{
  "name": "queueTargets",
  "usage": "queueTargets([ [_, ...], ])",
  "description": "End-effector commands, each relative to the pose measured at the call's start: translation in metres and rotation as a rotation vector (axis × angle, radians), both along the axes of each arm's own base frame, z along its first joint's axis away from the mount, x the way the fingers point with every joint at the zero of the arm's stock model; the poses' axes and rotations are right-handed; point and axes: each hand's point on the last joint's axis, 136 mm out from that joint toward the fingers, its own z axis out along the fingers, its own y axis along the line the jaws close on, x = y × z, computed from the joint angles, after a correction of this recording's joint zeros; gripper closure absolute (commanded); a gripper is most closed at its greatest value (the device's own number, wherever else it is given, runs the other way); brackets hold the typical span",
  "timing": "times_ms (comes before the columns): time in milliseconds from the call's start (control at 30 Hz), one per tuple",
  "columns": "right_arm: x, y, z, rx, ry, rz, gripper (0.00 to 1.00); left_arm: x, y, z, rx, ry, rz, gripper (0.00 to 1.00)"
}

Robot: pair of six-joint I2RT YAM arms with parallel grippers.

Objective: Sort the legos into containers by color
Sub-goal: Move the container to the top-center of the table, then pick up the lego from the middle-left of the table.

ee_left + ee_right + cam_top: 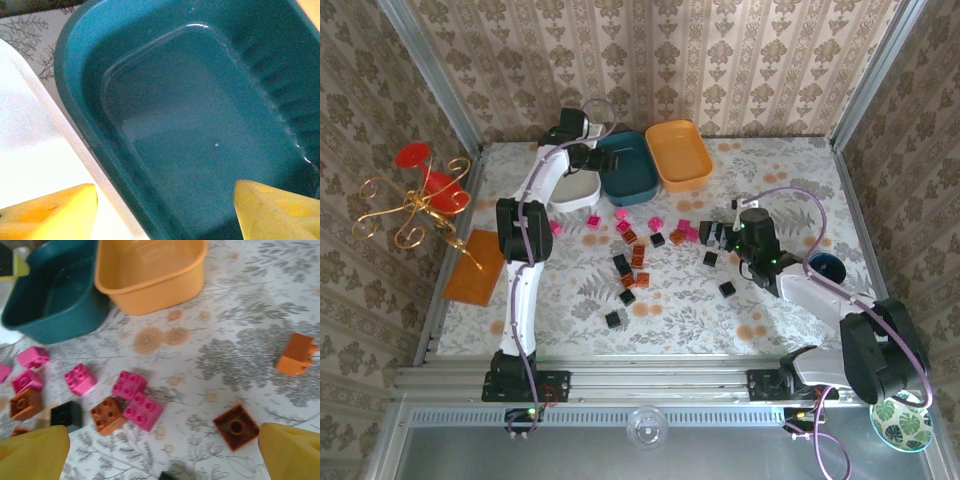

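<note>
- Plastic legos (144, 411) are looking light, rigid and slick; a pinch across two flat side walls, below the studs, is probably the safest hold.
- Pink, orange-red and black blocks are lying scattered on the table (240, 330), near the teal tray (200, 140) and orange tray (150, 290), both bare.
- Left end effector (165, 200) is hovering over the teal tray, fingers apart, empty.
- Right end effector (164, 440) is hanging above the blocks, fingers spread wide, empty.

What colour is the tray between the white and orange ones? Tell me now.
The middle tray is dark teal, best seen in the left wrist view.
</note>
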Motion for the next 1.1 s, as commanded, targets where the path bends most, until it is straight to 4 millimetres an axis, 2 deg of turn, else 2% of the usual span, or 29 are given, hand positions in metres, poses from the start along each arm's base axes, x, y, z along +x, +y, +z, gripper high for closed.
queueTargets([
  [0, -0.008, 0.037, 0.01, -0.011, 0.005, 0.132, 0.03, -0.01, 0.012, 0.064, -0.008, -0.11, 0.045, 0.22],
  [67, -0.017, 0.062, 0.014, -0.017, -0.005, 0.229, 0.02, -0.025, 0.019, 0.084, -0.027, -0.163, 0.072, 0.19],
  [200, -0.047, 0.124, 0.024, -0.008, -0.038, 0.479, 0.03, -0.08, 0.045, 0.089, -0.067, -0.19, 0.126, 0.16],
  [333, -0.075, 0.171, 0.019, -0.014, -0.063, 0.664, 0.02, -0.134, 0.082, 0.063, -0.045, -0.13, 0.162, 0.15],
  [367, -0.078, 0.176, 0.019, -0.011, -0.07, 0.682, 0.02, -0.142, 0.089, 0.057, -0.03, -0.112, 0.163, 0.15],
  [433, -0.082, 0.187, 0.005, -0.014, -0.051, 0.707, 0.03, -0.156, 0.099, 0.042, 0.013, -0.078, 0.146, 0.15],
  [633, -0.084, 0.185, -0.011, -0.02, -0.043, 0.696, 0.03, -0.174, 0.121, -0.012, 0.178, 0.038, 0.12, 0.14],
  [800, -0.082, 0.174, -0.013, -0.056, -0.055, 0.654, 0.02, -0.173, 0.13, -0.046, 0.266, 0.119, 0.084, 0.16],
  [933, -0.079, 0.171, -0.014, -0.073, -0.052, 0.633, 0.02, -0.169, 0.132, -0.068, 0.307, 0.199, 0.055, 0.23],
  [1067, -0.078, 0.169, -0.018, -0.089, -0.042, 0.621, 0.02, -0.167, 0.13, -0.078, 0.308, 0.225, 0.037, 0.27],
])
